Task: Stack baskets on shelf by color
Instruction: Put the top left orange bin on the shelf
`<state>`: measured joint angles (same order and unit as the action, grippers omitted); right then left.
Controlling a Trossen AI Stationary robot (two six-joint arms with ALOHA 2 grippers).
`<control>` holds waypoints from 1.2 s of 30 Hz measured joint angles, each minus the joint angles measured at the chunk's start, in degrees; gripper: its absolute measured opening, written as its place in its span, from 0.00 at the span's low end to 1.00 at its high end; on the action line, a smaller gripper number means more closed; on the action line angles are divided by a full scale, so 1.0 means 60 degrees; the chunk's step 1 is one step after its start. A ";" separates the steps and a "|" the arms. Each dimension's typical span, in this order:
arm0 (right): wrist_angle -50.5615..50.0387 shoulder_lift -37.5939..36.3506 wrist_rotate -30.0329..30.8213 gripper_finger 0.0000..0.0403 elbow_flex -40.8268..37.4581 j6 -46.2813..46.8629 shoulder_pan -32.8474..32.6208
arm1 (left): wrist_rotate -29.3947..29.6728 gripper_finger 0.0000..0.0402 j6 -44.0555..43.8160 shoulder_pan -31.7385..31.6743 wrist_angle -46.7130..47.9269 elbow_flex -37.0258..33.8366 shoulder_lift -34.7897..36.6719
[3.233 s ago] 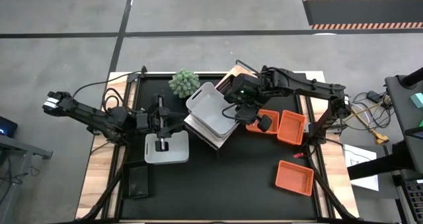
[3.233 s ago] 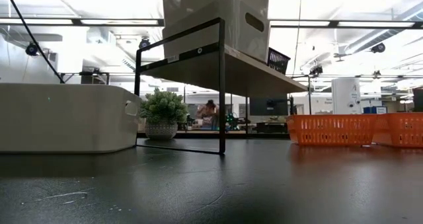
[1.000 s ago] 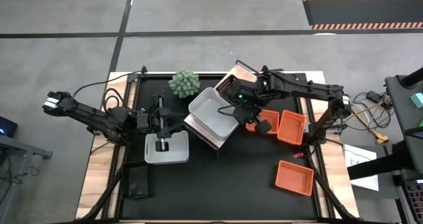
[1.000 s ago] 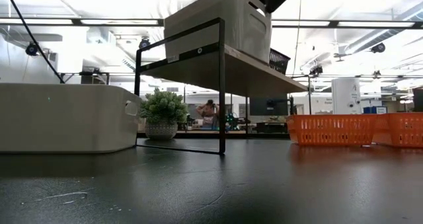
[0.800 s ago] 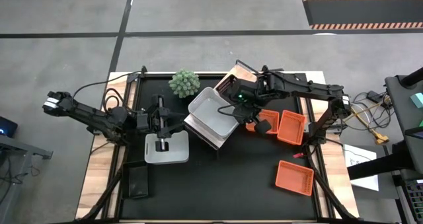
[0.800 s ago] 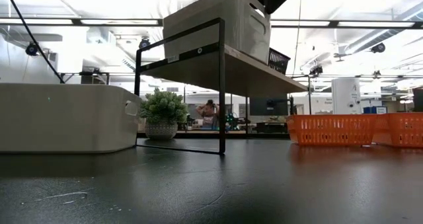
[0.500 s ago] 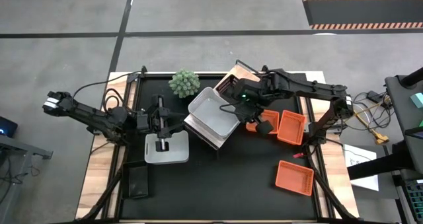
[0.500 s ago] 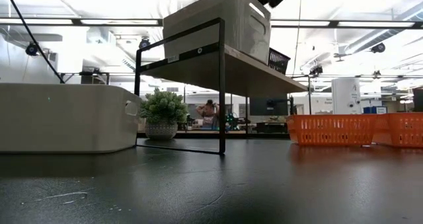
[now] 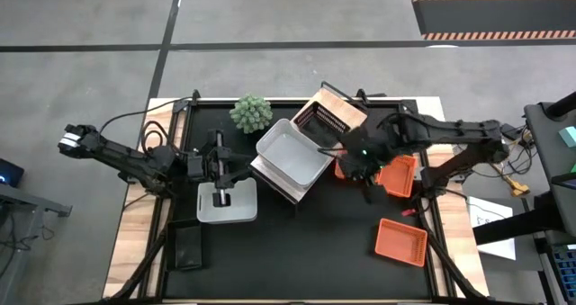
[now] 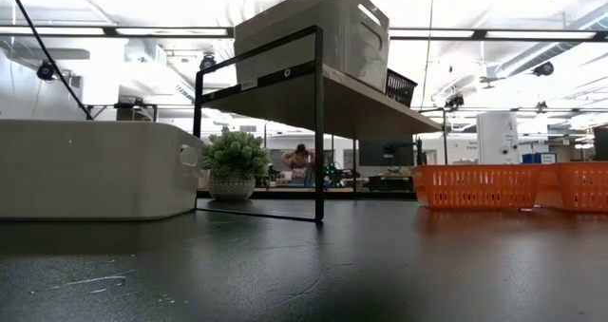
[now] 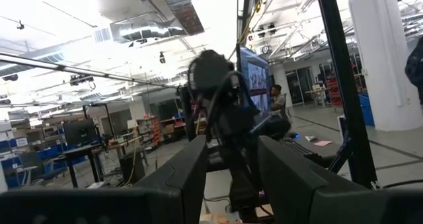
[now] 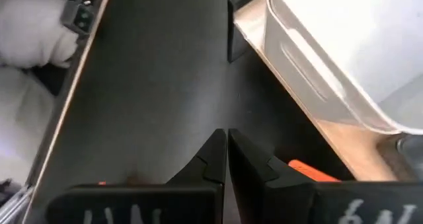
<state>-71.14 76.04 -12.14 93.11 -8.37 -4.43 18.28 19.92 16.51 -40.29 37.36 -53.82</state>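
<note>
Right gripper [image 9: 367,181] over the black table [image 9: 306,242] just beside the light-wood shelf with dark frame [image 9: 335,104], fingers [image 12: 211,159] clenched together, nothing between them. White rectangular plastic basket [image 9: 290,151] sits on the shelf, black slatted basket [image 9: 318,121] next to it on the same board. Left gripper [image 9: 221,174] hangs over a second white plastic basket [image 9: 227,204] on the table, fingers [image 11: 188,178] parted, nothing visible between them. Orange-red plastic baskets: two [image 9: 397,175] near the right gripper, one [image 9: 400,240] farther out toward the table edge. Small green spiky plant [image 9: 250,112] beside the shelf.
</note>
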 joint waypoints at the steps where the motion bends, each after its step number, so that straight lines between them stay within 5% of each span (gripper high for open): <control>1: 0.0193 -0.0184 0.0316 0.02 -0.0293 0.0220 -0.0147 | 0.0000 0.30 0.0000 0.0000 0.0000 0.0000 0.0000; 10: 0.0482 -0.1075 0.2274 0.02 -0.2617 0.2097 -0.0596 | 0.0000 0.30 0.0000 0.0000 0.0000 0.0007 0.0003; 23: 0.1334 -0.1179 0.2272 0.03 -0.5186 0.2493 -0.0574 | 0.0000 0.30 0.0000 0.0002 0.0031 0.0008 -0.0004; 36: 0.2260 -0.1297 0.2529 0.36 -0.6467 0.3343 -0.0574 | 0.0000 0.30 0.0000 0.0004 -0.0002 0.0008 0.0004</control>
<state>-57.58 68.26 3.04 54.31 11.69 -7.88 18.28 19.92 16.53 -40.31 37.41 -53.80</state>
